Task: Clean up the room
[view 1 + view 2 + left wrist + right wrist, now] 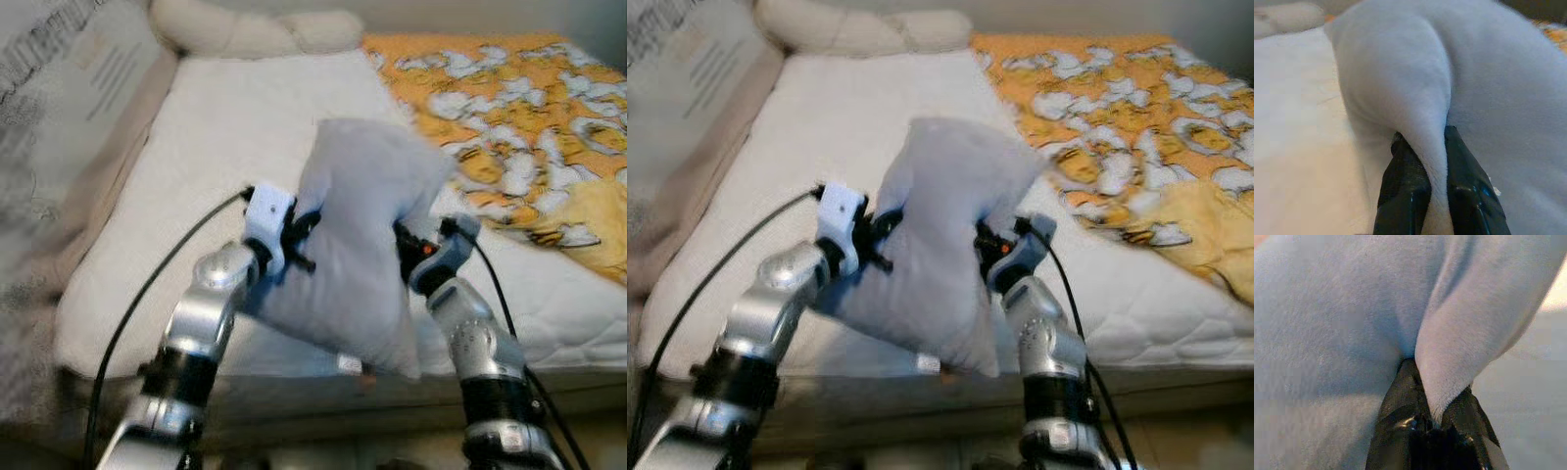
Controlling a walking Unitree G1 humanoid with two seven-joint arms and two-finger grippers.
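The pillow (358, 245) is held clear of the bed (225, 137), above its near edge, gripped on opposite sides by both hands. Carrying it from two sides appears intended to keep the soft, bulky item from folding or swinging while it is brought over the mattress. The left hand (1422, 161) is clamped on a pinched ridge of the pillow's fabric, its two black fingers (1403, 186) nearly together with only the fold between them. The right hand (1432, 401) is likewise closed tight on a fold of fabric at the pillow's other side. The pillow hangs tilted, its lower corner dipping towards the near edge of the bed. A patterned orange blanket (509, 117) covers the right part of the bed, and a pale bolster (255, 29) lies along the far edge by the head. The bare mattress between them is the likely place for the pillow, in my judgement. Both eye views are somewhat blurred, so finer detail cannot be confirmed.
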